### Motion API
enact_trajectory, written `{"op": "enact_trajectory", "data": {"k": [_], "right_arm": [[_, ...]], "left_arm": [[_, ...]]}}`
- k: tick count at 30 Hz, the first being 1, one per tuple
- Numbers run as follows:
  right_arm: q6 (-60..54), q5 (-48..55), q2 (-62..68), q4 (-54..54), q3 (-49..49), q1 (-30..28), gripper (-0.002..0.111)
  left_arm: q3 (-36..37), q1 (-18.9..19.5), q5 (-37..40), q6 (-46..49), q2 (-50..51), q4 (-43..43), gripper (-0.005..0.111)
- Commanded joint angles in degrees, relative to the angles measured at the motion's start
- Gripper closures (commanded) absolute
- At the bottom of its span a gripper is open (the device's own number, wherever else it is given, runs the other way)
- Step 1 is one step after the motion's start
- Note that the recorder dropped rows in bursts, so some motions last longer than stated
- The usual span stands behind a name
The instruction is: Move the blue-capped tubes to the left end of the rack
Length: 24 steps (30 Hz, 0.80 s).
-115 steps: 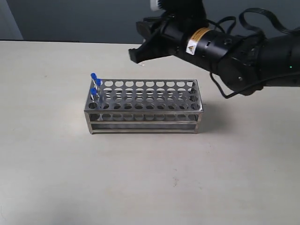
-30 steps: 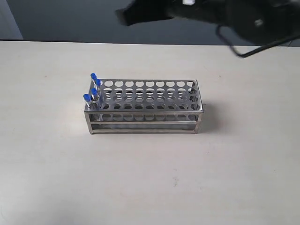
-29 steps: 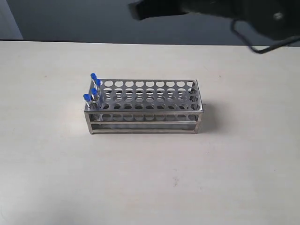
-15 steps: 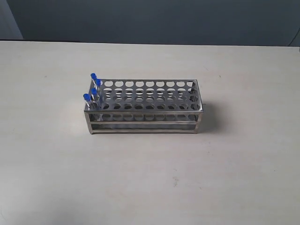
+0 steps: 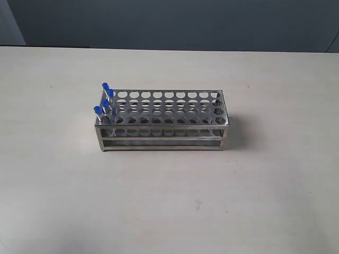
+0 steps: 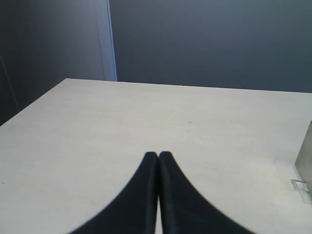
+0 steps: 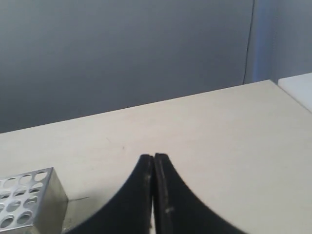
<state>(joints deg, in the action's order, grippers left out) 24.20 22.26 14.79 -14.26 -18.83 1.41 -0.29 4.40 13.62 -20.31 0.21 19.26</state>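
The steel rack (image 5: 164, 119) stands mid-table in the exterior view. Several blue-capped tubes (image 5: 105, 100) stand upright in the holes at its left end, one per row. Neither arm shows in the exterior view. In the left wrist view my left gripper (image 6: 158, 155) is shut with nothing between its black fingers, and a corner of the rack (image 6: 305, 161) shows at the frame edge. In the right wrist view my right gripper (image 7: 153, 157) is likewise shut and empty, with a corner of the rack (image 7: 29, 197) off to one side. No tube shows in either wrist view.
The cream table (image 5: 169, 201) spreads wide around the rack. A dark grey wall (image 5: 175, 24) runs behind the table's far edge.
The right arm, which hung above and behind the rack, has drawn up and back out of the exterior view. A fourth blue-capped tube now stands in the front-left hole.
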Motion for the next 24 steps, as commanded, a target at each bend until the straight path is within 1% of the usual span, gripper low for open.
{"op": "enact_trajectory", "data": {"k": [1,4,6,10,18,22,24], "right_arm": [[-15.2,-2.2,-9.9,10.9,6.3,-6.9,0.108],[-17.0,0.7,-14.2,12.9,8.2,-10.5,0.108],[-17.0,2.1,-14.8,13.2,9.1,-12.3,0.108],[-17.0,1.2,-14.8,15.0,10.9,-14.5,0.108],[-17.1,1.6,-14.8,16.3,14.1,-14.8,0.108],[-23.0,2.3,-14.8,17.6,14.6,-14.8,0.108],[-23.4,2.3,-14.8,17.8,14.6,-14.8,0.108]], "left_arm": [[0.2,-0.5,0.1,-0.1,-0.2,-0.1,0.106],[0.2,-0.5,0.1,-0.1,-0.2,-0.1,0.106],[0.2,-0.5,0.1,-0.1,-0.2,-0.1,0.106],[0.2,-0.5,0.1,-0.1,-0.2,-0.1,0.106],[0.2,-0.5,0.1,-0.1,-0.2,-0.1,0.106],[0.2,-0.5,0.1,-0.1,-0.2,-0.1,0.106],[0.2,-0.5,0.1,-0.1,-0.2,-0.1,0.106]]}}
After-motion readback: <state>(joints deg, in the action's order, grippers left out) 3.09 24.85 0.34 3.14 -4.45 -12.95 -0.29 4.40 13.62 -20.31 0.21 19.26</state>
